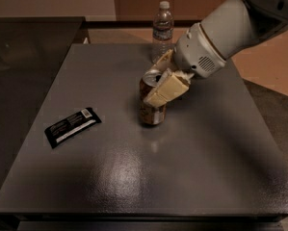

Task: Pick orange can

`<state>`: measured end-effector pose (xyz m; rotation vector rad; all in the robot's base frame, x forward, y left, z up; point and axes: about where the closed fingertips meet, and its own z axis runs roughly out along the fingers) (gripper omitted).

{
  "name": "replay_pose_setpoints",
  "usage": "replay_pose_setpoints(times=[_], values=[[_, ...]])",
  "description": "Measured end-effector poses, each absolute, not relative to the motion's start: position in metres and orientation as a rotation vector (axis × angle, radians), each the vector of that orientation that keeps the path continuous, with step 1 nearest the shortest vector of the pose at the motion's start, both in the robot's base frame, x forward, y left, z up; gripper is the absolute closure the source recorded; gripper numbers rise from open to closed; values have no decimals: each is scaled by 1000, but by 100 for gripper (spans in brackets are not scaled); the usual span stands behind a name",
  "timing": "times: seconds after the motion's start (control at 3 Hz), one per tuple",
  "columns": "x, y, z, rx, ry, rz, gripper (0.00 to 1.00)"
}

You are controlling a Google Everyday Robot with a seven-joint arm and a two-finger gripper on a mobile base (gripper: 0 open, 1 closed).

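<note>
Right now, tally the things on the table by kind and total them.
Orange can: 1, its upper part clamped in the gripper
Clear water bottle: 1
Black-wrapped snack bar: 1
Total: 3

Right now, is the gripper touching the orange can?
Touching. Camera view: the gripper clamps the orange can, one finger pressed flat across its upper front, the other behind the rim; the can is upright in the grip.

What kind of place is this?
Perhaps a robot test room: a dark grey table with a clear plastic water bottle, and the pincer closed on a small orange-brown metal can.
</note>
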<state>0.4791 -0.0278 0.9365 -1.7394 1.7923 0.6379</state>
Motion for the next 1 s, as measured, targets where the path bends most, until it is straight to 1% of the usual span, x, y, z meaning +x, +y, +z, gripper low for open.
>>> replay_pose_setpoints(times=[0.33,0.67,1.0], values=[[484,-30,971,-1728,1760,612,100],[492,-36,1026,-1734,1704,568,100],[492,-36,1026,-1734,1704,568,100]])
